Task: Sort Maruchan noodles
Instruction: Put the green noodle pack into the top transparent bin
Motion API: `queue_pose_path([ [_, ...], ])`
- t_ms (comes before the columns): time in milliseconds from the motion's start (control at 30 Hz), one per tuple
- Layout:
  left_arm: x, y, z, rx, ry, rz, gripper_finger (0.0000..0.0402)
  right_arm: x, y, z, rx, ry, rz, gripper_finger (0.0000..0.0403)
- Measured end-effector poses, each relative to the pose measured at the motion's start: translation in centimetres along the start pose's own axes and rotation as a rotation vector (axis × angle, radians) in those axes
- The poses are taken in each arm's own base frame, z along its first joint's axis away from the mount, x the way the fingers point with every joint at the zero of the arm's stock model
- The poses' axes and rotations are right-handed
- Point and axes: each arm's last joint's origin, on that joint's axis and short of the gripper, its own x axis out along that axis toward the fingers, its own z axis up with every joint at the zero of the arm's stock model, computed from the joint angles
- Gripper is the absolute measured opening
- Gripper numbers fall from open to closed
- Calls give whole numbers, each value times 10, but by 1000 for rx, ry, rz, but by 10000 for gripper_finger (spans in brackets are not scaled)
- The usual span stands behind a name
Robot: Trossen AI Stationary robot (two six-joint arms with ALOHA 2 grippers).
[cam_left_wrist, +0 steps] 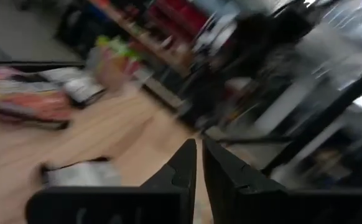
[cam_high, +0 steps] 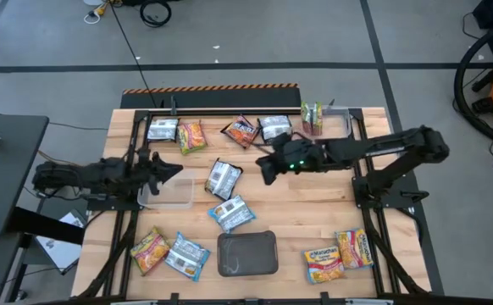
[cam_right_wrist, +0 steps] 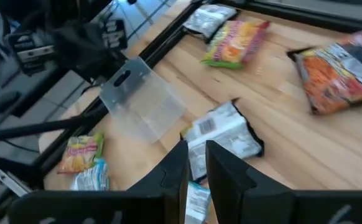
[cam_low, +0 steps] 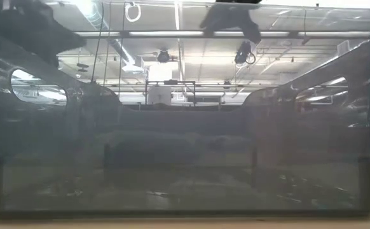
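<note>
Wood tabletop (cam_high: 314,216) is carrying packets scattered all over, both arms hanging above it.

Far left: left gripper (cam_high: 172,170) is hovering over the left rim of a clear plastic tub (cam_high: 167,191), fingers pressed nearly together, pinching nothing; its own wrist view is showing just a thin slit between the fingers (cam_left_wrist: 182,169).

Left front corner: a yellow-orange packet (cam_high: 148,250) and a blue-white packet (cam_high: 186,256) are lying side by side. At the back left, a silver packet (cam_high: 163,130) is sitting just beside another orange packet (cam_high: 191,136).

Centre: a silver-white packet (cam_high: 223,179) is lying just right of the tub, a blue-white one (cam_high: 232,213) nearer the front, and the dark grey tray (cam_high: 247,253) at the front edge. A dark red-brown packet (cam_high: 241,131) and a silver one (cam_high: 274,127) are sitting at the back.

Right gripper (cam_high: 267,170) is hanging above the table between the silver-white packet and the back row, fingers nearly closed, gripping nothing.

A green packet (cam_high: 312,118) is standing at the back right. Two more yellow-orange packets (cam_high: 324,263) (cam_high: 356,248) are lying near the right front corner, touching.

Low view is looking through the dark grey tray's wall (cam_low: 185,159).
</note>
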Motion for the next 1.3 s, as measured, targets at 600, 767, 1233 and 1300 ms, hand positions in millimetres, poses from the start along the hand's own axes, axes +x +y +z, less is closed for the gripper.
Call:
queue_pose_path([
  [600, 74, 18, 18, 226, 511, 663, 90, -5, 36, 42, -270, -26, -16, 62],
  [767, 102, 49, 33, 106, 604, 787, 136, -12, 35, 43, -263, -23, -19, 62],
  [1233, 164, 114, 21, 193, 877, 1036, 160, -14, 34, 33, -267, 51, -55, 62],
  [1300, 166, 121, 16, 221, 880, 1098, 160, -15, 35, 31, -271, 55, -52, 62],
])
